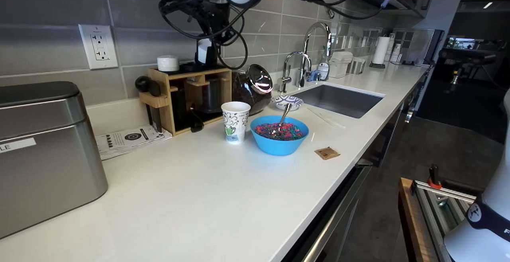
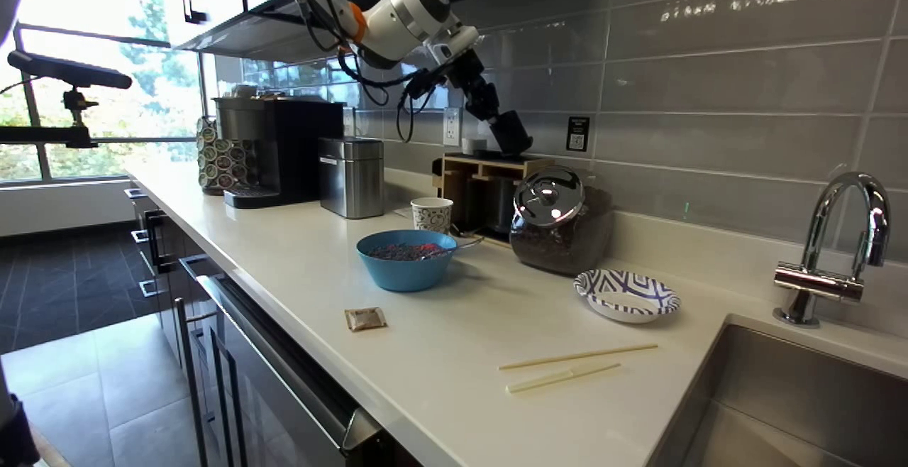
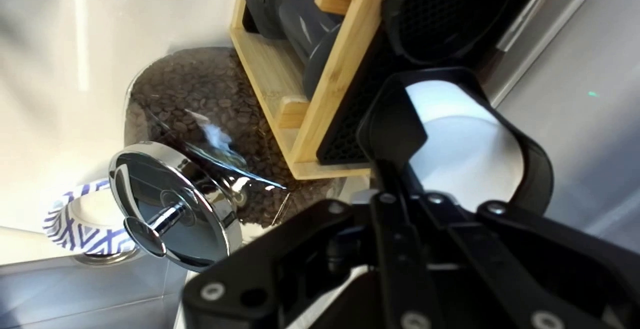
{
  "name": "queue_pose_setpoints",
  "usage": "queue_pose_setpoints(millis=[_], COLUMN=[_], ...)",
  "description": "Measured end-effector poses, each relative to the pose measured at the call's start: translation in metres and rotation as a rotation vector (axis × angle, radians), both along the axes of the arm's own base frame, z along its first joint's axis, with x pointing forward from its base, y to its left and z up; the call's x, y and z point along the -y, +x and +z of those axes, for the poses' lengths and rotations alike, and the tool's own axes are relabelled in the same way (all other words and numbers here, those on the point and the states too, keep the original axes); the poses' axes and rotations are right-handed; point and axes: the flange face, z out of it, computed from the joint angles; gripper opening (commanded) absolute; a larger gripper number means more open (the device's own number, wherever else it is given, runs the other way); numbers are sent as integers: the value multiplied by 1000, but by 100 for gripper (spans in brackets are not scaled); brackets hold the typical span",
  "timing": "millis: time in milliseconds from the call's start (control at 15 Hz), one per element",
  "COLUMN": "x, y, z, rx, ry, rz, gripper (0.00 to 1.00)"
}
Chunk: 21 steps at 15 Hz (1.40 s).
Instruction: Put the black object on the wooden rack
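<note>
Reads black with a white patch on black object (image 2: 511, 133); light brown along wooden rack (image 3: 352, 59), black over its honeycomb-patterned mat (image 3: 345, 131). Shows dark swirls and a green mug motif on white paper cup (image 1: 236, 120). Runs bright blue around bowl (image 1: 279, 147), mottled pink, purple and teal in the filling (image 1: 286, 131). Repeats blue angular lines on the white dish (image 2: 623, 281). Shows brown on packet (image 2: 366, 319), white across the worktop (image 1: 191, 198), grey on the tiles (image 2: 709, 80).
</note>
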Motion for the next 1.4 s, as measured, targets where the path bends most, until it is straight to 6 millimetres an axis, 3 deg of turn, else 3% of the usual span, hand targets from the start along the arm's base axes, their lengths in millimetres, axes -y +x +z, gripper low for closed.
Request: queue_pose_setpoints(millis=[667, 1200, 1400], x=[8, 16, 18], y=[0, 5, 7], z=[18, 10, 5], rx=[-1, -12, -16], ry=[120, 125, 123], rz=[-50, -70, -73], gripper=[0, 0, 13])
